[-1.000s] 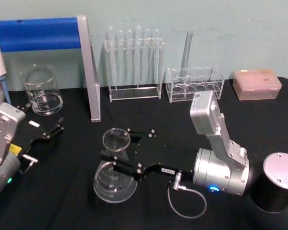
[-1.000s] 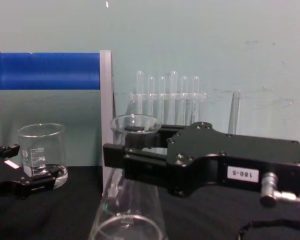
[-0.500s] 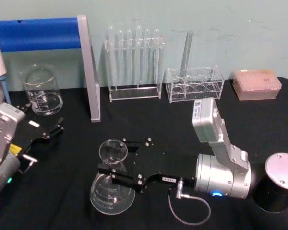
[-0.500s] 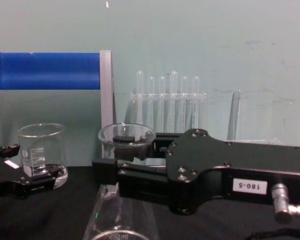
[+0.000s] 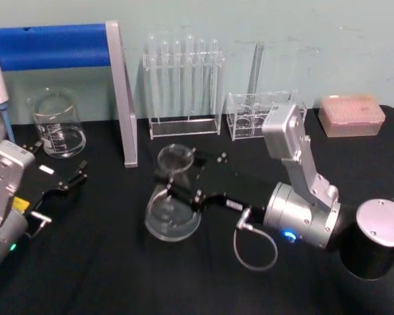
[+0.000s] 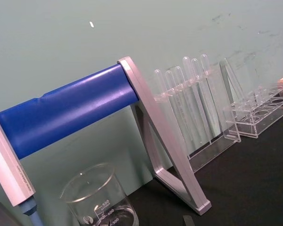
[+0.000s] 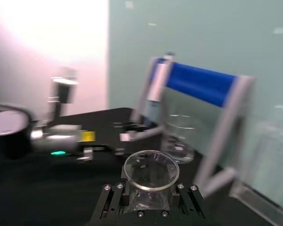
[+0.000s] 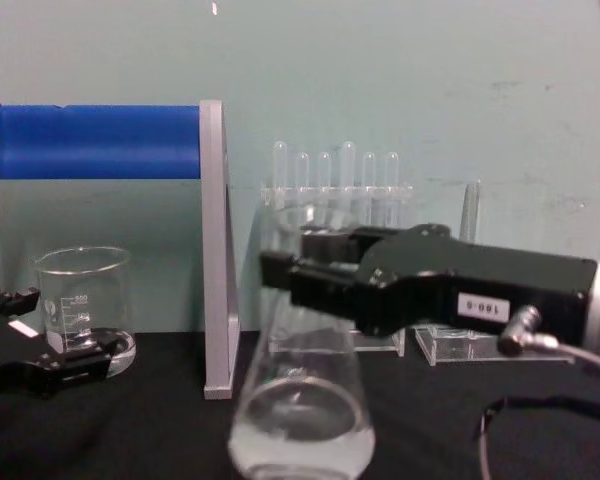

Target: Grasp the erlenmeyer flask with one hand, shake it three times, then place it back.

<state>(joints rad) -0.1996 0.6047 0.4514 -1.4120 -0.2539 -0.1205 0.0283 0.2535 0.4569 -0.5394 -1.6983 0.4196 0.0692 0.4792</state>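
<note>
Black cloth (image 5: 105,275) is covering the table, and a pale green wall is standing behind it. Near the middle of this cloth we are seeing the erlenmeyer flask (image 5: 173,220), upright, with its wide base low and its round rim on top. In the chest view the flask (image 8: 300,420) is looking a little smeared, and we cannot tell if its base is touching the cloth or hanging just above it.

The right gripper (image 5: 177,180) is reaching in from the right side and its two black jaws are clamped on the narrow neck, one on each side, just under the rim. In the chest view this gripper (image 8: 292,270) is carrying a small white label (image 8: 483,307), and from the right wrist we are looking down at the rim of the flask (image 7: 151,170) sitting between the jaws. A thin cable (image 5: 253,252) is making a loop above the cloth beside the silver wrist.

Behind the flask, a grey leg (image 5: 123,98) is holding up a blue bar (image 5: 52,46), and a test tube rack (image 5: 182,85) is standing by the wall, with a second clear rack (image 5: 266,115) and a pink box (image 5: 351,115) more to the right. A black cylinder (image 5: 377,239) with a silver top is standing at the right edge.

Far on the left, well apart from the flask, the left gripper (image 5: 59,161) is resting low with its jaws apart and nothing between them, near a glass beaker (image 5: 56,125).
</note>
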